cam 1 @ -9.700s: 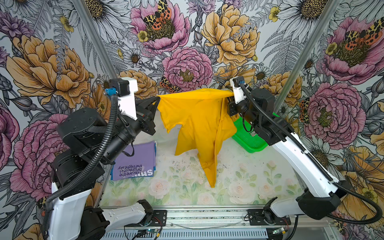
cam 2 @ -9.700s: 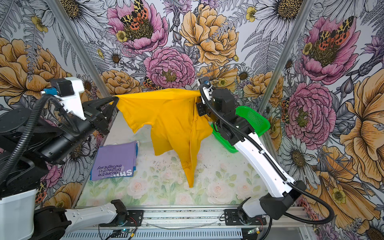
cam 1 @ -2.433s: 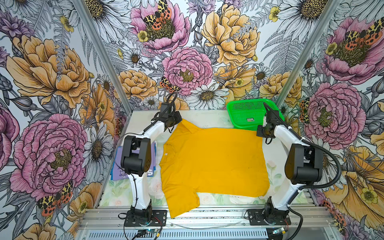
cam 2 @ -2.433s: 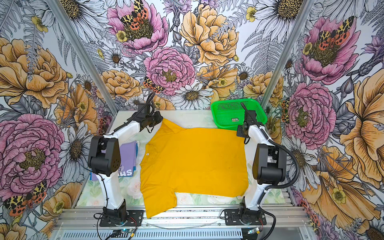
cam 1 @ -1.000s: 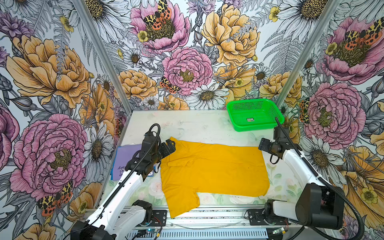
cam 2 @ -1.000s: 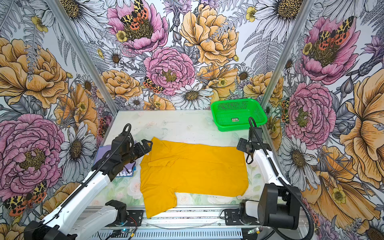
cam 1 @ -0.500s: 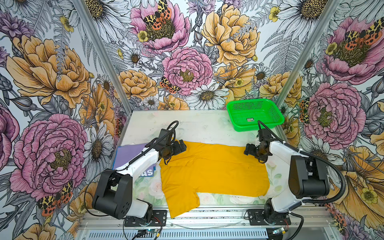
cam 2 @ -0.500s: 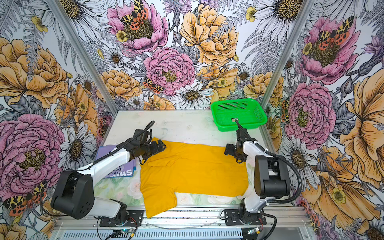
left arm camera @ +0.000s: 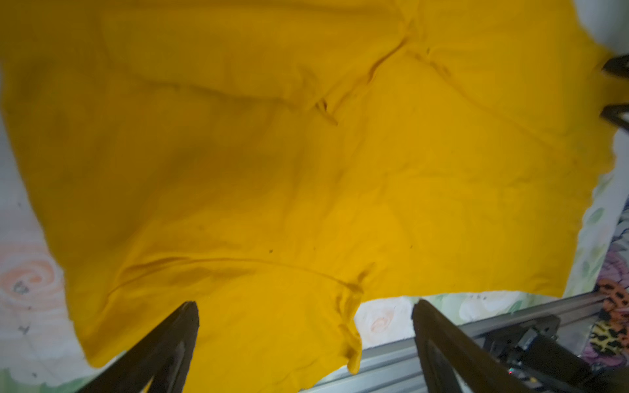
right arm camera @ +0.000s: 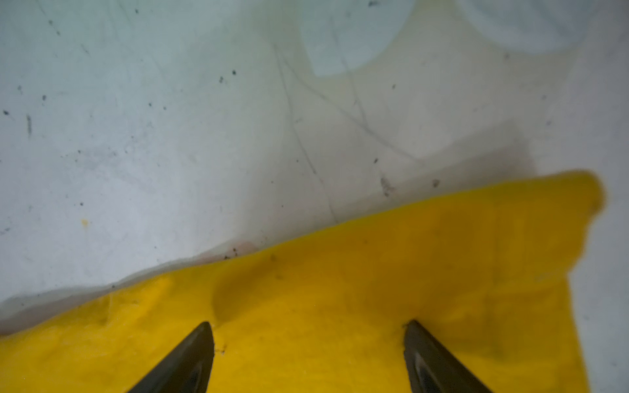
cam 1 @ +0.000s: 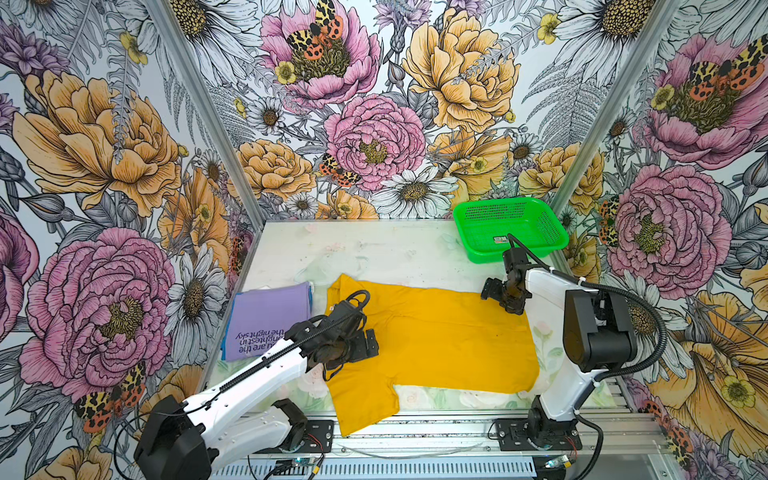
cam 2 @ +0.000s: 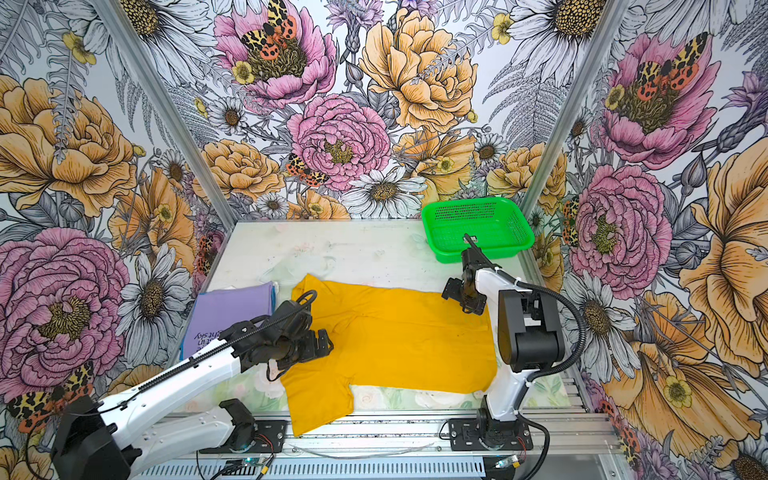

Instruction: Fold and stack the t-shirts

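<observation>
My left gripper [cam 1: 369, 344] hangs wide open and empty over the sleeve end of the yellow shirt [cam 1: 449, 336], which lies spread flat on the table [cam 1: 374, 249]. My right gripper [cam 1: 500, 298], jaws also spread and holding nothing, has its tips down at the shirt's far right corner. The folded purple shirt [cam 1: 266, 316] lies just left of the yellow one, its white print partly hidden, with "night sky" readable; the basket [cam 1: 552, 232] label is too small to read.

Robot lab test booth, by the look of it.
Boxed in by flower-print walls [cam 1: 374, 137] on metal posts [cam 1: 203, 104], with robot arms [cam 1: 257, 374] bolted to a metal rail [cam 1: 415, 430] along the table [cam 1: 374, 249] front.
</observation>
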Robot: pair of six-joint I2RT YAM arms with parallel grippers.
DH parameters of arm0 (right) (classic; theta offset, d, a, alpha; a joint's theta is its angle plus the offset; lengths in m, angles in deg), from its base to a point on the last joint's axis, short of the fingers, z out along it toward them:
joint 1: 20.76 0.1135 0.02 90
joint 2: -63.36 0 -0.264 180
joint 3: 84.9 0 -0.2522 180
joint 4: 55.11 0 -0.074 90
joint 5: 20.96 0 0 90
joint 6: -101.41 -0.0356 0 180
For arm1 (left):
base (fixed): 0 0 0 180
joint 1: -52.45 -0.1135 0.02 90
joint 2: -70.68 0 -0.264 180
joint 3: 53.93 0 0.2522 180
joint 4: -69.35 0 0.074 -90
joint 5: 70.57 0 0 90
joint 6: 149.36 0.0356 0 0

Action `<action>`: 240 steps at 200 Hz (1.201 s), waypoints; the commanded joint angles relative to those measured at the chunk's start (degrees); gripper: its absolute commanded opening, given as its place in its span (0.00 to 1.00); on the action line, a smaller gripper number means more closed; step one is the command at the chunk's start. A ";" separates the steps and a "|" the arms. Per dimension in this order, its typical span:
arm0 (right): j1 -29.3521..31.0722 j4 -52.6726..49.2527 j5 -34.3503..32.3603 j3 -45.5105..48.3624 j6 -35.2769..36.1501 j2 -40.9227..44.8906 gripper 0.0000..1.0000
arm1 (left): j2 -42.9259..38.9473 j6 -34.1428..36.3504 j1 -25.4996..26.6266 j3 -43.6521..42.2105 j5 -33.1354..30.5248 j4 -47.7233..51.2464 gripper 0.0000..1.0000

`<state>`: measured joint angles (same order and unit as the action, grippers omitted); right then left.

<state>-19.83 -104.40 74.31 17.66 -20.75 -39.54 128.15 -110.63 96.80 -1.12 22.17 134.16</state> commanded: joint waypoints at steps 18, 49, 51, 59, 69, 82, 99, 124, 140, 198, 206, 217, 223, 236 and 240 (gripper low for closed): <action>-0.74 0.28 -1.26 -1.62 -0.06 -2.20 0.89 | -9.70 -18.56 15.70 -6.47 0.99 14.21 0.87; -0.58 0.37 -1.80 -0.09 3.38 5.30 0.89 | -12.07 -28.49 28.51 -8.64 0.79 15.31 0.77; -0.59 0.37 -1.95 0.02 3.63 5.92 0.89 | -12.00 -28.77 29.03 -8.75 0.78 15.24 0.77; -0.79 0.29 -2.06 0.74 4.40 8.37 0.90 | -11.33 -29.79 31.03 -8.97 0.69 15.22 0.74; -1.05 0.16 -1.42 1.56 5.28 11.36 0.89 | -10.16 -30.38 32.24 -9.15 0.43 15.01 0.73; -1.98 -0.49 -0.37 2.41 5.42 15.07 0.89 | -8.23 -30.17 33.51 -9.50 0.56 13.49 0.72; -2.78 -2.14 -1.21 3.19 5.14 19.28 0.89 | -5.77 -29.86 33.50 -10.87 1.06 8.68 0.68; -3.47 -6.59 -3.65 2.08 5.19 23.20 0.89 | -1.10 -29.86 33.51 -12.14 1.13 3.16 0.61; -3.69 -8.24 -4.71 1.72 5.45 25.27 0.89 | 0.95 -29.53 33.51 -12.75 0.42 0.21 0.52; -3.52 -17.68 -6.88 6.86 -3.53 31.06 0.87 | -2.18 -24.53 26.45 -12.57 -3.31 0.35 0.00; -3.09 -19.76 -6.64 8.14 -4.92 32.18 0.86 | -3.68 -22.81 24.02 -12.05 -4.46 1.24 0.00; -2.86 -22.84 -5.67 10.29 -7.30 33.80 0.84 | -5.43 -20.04 20.21 -11.41 -6.08 1.69 0.00; -2.77 -24.41 -4.84 11.43 -8.66 34.78 0.82 | -6.10 -18.25 17.76 -10.94 -6.57 1.75 0.00; -2.47 -26.79 -2.61 14.05 -11.09 36.32 0.78 | -6.58 -13.86 12.62 -9.91 -7.79 0.65 0.00; -2.42 -27.63 -2.11 14.58 -11.62 36.53 0.77 | -6.46 -12.31 11.06 -9.60 -7.84 0.08 0.00</action>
<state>-22.98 -123.89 69.33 28.89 -25.93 -5.99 122.78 -132.33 114.68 -13.23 18.87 135.75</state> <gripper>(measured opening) 0.802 0.061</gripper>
